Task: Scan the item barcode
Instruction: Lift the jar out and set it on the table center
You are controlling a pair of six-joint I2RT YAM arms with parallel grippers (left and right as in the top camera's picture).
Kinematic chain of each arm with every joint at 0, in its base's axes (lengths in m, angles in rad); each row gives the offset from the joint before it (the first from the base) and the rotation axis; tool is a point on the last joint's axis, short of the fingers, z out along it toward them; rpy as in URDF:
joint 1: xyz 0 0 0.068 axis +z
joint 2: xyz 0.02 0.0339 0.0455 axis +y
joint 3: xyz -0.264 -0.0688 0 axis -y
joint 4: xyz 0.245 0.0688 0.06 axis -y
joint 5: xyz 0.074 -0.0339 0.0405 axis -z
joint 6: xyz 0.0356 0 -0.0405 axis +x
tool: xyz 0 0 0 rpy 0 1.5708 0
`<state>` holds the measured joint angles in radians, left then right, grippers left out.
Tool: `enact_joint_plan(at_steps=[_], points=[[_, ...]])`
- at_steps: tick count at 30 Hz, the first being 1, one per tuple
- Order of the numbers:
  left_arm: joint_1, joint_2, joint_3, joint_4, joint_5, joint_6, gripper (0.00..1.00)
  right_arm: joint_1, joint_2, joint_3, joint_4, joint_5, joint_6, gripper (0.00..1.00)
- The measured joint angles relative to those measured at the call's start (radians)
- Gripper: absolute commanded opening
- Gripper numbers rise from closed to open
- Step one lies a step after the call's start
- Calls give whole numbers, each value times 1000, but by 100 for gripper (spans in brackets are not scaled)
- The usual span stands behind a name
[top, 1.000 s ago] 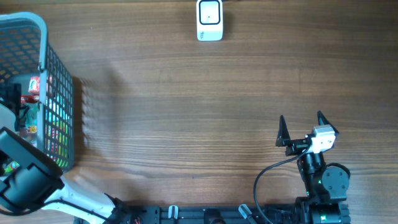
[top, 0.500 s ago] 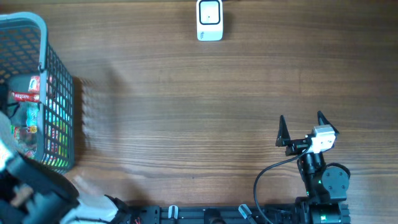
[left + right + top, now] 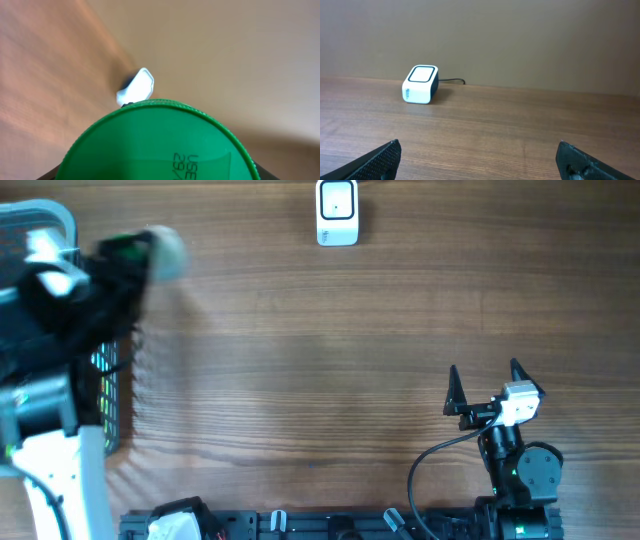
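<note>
Overhead, the left arm is showing as a blur above the basket (image 3: 114,405) at the left edge of the table (image 3: 300,380). The left gripper (image 3: 135,252) is clamping a green-lidded container (image 3: 160,252) and holding it up off the wood, beside the basket's far corner. Left wrist view is filling with the container's round green lid, black print reading "USE" across it; the fingers themselves are mostly hiding behind that lid. Past the lid's top edge, the white scanner (image 3: 136,87) is sitting small and out of focus on the tabletop, well apart from the container. The right gripper (image 3: 485,385) is resting near the table's front right with its jaws spread wide and holding nothing, facing the scanner across bare wood, its cable trailing off behind it.
</note>
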<state>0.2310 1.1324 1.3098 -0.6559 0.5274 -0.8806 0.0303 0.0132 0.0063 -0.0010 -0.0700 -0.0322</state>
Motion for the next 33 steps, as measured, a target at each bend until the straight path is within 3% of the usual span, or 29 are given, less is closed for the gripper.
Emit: enact_joint_plan(at_steps=[7,9,11,14,15,19,22,25,33], points=[[-590,263,-1,-189,-379,34,63,2,0,0,0,1,0,100],[-685,351,-1,-188,-464,-19,63,2,0,0,0,1,0,100],[-784,490,-2,-181,-541,-146,63,2,0,0,0,1,0,100],[-841,626,-2,-141,-585,-381,59,2,0,0,0,1,0,100],[-861,694,-2,-117,-597,-519,56,2,0,0,0,1,0,100],[-873,757,-2,-72,-645,-759,58,2,0,0,0,1,0,99],[-874,758,-2,-54,-680,-822,64,2,0,0,0,1,0,100],[-888,758,-2,-45,-693,-852,99,2,0,0,0,1,0,100],[-924,758,10,-32,-695,-841,100,2,0,0,0,1,0,100]])
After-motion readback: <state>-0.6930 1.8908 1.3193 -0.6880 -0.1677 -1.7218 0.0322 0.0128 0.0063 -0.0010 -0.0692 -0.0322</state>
